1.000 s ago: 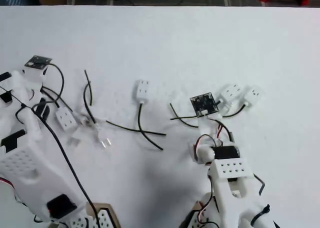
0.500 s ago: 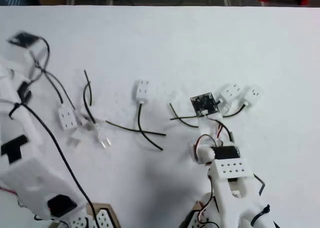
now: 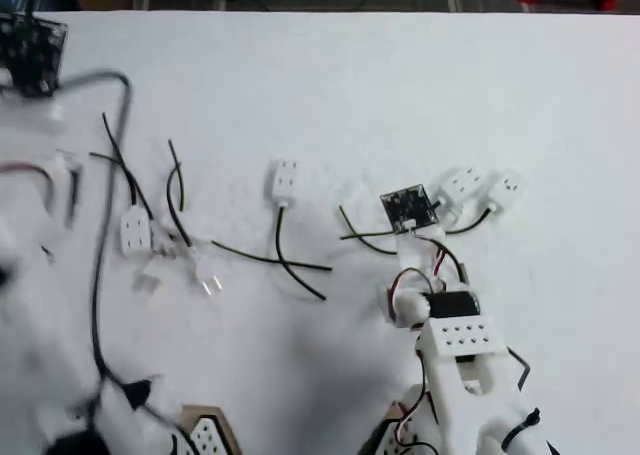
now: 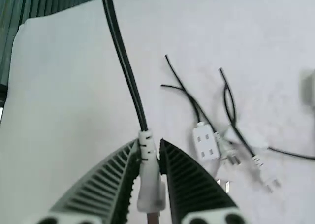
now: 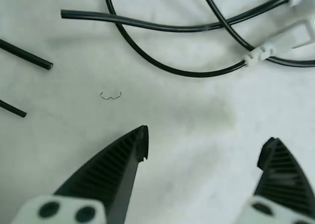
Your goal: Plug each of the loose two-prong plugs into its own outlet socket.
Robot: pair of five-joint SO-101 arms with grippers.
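Change: over the last second my left arm has swung up and away toward the far left corner of the table (image 3: 330,85), dragging its black cord (image 3: 100,205) along. The right arm and most things lying on the table have kept their places, but the left socket has turned a little and the cords by it have shifted.
Step in hand: I judge I'm carrying a held plug to a socket, most likely the nearest socket (image 4: 205,141). It lies flat just beside the loose plugs (image 3: 203,270).
How to do it well: the slots seem to face up, so I'd bring the plug over them and square the prongs before pushing straight in. I'd also keep the trailing cord from sweeping the loose plugs. The socket isn't fixed down, so I expect it to slide or tip. Pinning it with the other arm would help, though that arm sits well apart from it.
Left gripper (image 4: 147,147): clamped tight on the white plug (image 4: 150,187), a finger on each flank, with the cord running up out of the jaws. Something metallic shows below the plug, perhaps a prong.
Right gripper (image 5: 206,145): spread wide and holding nothing, hanging over bare table near a tangle of cords (image 5: 162,66).
Other sockets: a middle socket (image 3: 286,178) lies alone, and another, the right-hand socket (image 3: 462,187), lies near the right arm.
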